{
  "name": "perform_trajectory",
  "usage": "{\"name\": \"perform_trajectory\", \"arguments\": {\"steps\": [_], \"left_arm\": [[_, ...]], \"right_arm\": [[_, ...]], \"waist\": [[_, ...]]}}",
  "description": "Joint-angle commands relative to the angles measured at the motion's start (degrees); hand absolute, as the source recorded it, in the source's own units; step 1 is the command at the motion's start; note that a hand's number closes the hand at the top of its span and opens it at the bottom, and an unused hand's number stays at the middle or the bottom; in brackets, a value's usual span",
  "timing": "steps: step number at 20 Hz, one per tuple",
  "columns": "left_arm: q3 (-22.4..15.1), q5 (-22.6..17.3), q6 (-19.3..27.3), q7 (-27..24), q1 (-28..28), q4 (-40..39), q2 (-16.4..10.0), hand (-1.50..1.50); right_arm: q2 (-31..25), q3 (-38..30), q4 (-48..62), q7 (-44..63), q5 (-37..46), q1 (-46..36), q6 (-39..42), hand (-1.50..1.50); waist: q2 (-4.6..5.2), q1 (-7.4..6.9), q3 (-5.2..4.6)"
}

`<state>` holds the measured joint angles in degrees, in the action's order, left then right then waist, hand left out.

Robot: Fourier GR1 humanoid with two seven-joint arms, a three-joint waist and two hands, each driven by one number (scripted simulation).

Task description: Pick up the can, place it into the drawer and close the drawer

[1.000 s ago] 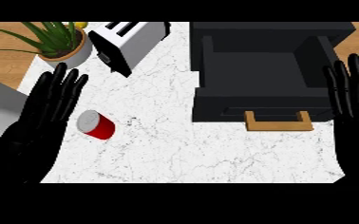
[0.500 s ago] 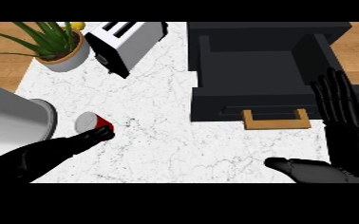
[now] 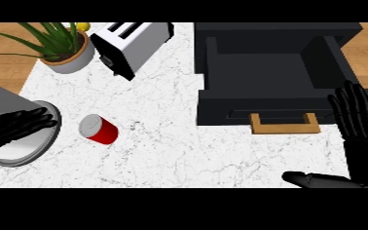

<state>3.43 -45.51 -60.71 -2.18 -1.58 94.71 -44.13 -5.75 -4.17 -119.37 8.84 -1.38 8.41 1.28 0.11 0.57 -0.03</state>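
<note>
We judge the pick-up barely begun: the can (image 3: 99, 129) lies just right of our left hand (image 3: 25, 124), fingers relaxed and empty, which must next close round it.

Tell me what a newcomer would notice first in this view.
The red can stands out on the white marble counter at lower left, just apart from the left hand. Then the big black drawer catches the eye, standing open at upper right, with the right hand open beside its wooden handle.
</note>
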Motion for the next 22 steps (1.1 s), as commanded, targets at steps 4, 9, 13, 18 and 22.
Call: {"name": "perform_trajectory", "arguments": {"steps": [4, 9, 13, 18, 22], "left_arm": [[0.57, -3.02, -7.02, 2.55, -4.81, -8.54, -0.87, -1.50], [1.03, 6.90, -8.45, 1.26, -7.41, -10.90, 7.41, -1.50], [-0.16, 4.06, -6.58, 3.63, -10.43, -11.53, 6.40, -1.50], [0.58, 11.93, -7.59, 2.69, -8.81, -11.47, 12.28, -1.50], [4.99, 19.68, -12.16, -2.39, -10.13, -16.85, 14.37, -1.50]], "right_arm": [[0.43, -1.06, -0.99, -1.73, -1.16, 4.16, 2.02, -1.50], [-1.21, -4.99, 1.54, -5.81, -3.88, 5.38, 4.70, -1.50], [0.69, -3.11, 0.61, -7.55, -1.13, 7.55, 4.33, -1.50], [-0.27, -5.06, 0.65, -4.02, -2.72, 4.42, 4.34, -1.50], [-0.91, -6.81, 0.40, -5.33, -4.38, 6.17, 6.44, -1.50]], "waist": [[-0.10, -0.11, 0.04], [-0.09, 0.00, 0.01], [-0.11, 0.00, 0.04], [-0.13, -0.41, 0.02], [-0.09, -0.21, 0.00]]}}
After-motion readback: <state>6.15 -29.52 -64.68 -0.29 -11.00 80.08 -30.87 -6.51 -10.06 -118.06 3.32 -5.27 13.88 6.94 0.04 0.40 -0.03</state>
